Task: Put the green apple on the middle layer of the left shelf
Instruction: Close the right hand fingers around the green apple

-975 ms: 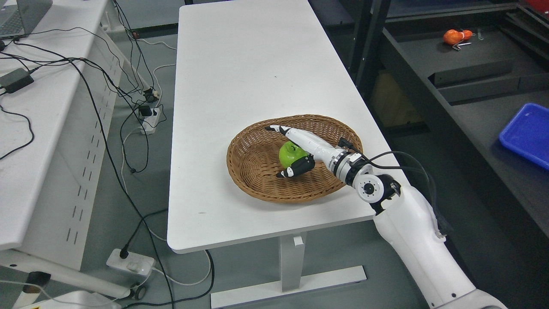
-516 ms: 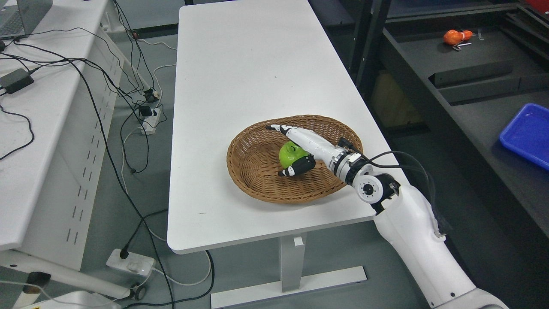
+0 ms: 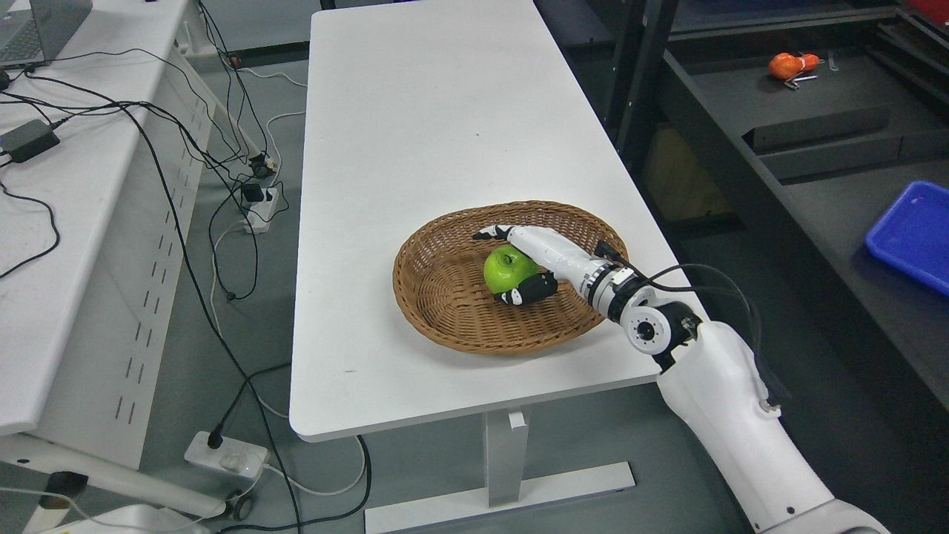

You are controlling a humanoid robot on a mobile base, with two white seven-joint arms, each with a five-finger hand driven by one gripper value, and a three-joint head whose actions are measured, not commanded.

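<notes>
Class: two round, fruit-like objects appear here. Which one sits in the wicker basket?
The green apple, between the right hand's fingers inside the wicker basket. The orange object lies far off on the dark shelf.

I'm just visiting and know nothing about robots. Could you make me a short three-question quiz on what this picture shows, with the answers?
1. True or false: the green apple lies inside the wicker basket.
2. Which hand is at the apple? A) left B) right C) both
3. Fill in: the basket stands on the white ____, near its right edge.

Key:
1. True.
2. B. The right hand has its fingers curled over the apple's far side and its thumb on the near side, closing on it. No left arm shows.
3. Table.
</notes>
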